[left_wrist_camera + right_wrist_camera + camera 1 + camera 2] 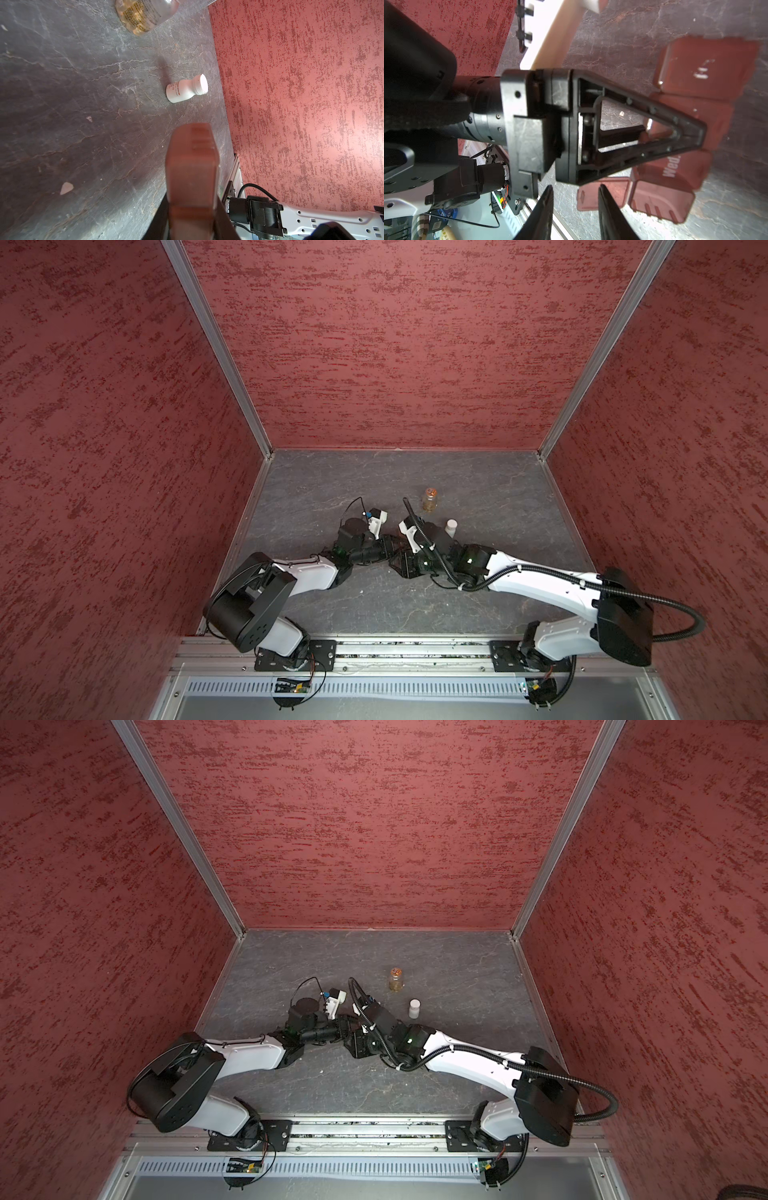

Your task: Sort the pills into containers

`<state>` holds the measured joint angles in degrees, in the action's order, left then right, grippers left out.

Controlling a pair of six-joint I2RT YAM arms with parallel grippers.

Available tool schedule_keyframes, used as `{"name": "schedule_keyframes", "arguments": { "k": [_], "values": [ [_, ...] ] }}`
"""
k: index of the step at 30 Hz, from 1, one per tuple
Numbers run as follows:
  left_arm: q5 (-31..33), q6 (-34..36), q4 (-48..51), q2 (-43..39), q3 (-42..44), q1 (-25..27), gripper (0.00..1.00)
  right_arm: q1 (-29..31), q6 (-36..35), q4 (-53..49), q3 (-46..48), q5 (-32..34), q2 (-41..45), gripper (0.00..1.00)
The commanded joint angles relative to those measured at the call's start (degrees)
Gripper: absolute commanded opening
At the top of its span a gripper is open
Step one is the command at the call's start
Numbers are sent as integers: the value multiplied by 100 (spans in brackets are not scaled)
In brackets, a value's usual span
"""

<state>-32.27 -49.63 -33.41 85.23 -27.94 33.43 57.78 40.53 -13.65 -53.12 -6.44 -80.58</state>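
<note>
Right wrist view first: we count at least four lidded square compartments of the containers (712,108), one narrow dark-brown translucent plastic strip box with small white marks. One lid reads "Wed.", and one lid flap lies folded out flat beside the nearest compartment. The box is over the grey stone-patterned table (623,31); it is lifted. The black triangular left gripper (685,135) reaches across it, its jaws clenched on the box's edge. The left wrist view shows the same brown plastic wedged between its two black fingers (226,224). The right gripper (576,187) hangs just beside the open flap, jaws parted, nothing between them. In both top views the white-and-black left arm (307,572) and right arm (540,585) meet at the table's middle, hiding nearly all of the box. Behind them stand two bottles, apart, upright and capped: one clear amber plastic bottle with an orange cap (430,499) and one small white plastic bottle (451,527). Golden pills (135,27) show through the amber one, too many to count.
</note>
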Motion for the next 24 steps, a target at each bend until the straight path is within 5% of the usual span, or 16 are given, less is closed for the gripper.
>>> {"name": "schedule_keyframes", "arguments": {
  "k": [1,8,14,24],
  "values": [
    [38,77,35,-77,49,9,0,33,25,-178,-91,475,234,40],
    [98,142,165,6,-2,14,0,-29,42,-670,-120,1255,1074,55],
    [166,245,301,341,-217,109,0,-271,70,-1131,54,1985,1908,57],
    [-56,-59,-180,1374,-714,210,0,-574,222,-1439,408,2101,2235,57]
  ]
}}
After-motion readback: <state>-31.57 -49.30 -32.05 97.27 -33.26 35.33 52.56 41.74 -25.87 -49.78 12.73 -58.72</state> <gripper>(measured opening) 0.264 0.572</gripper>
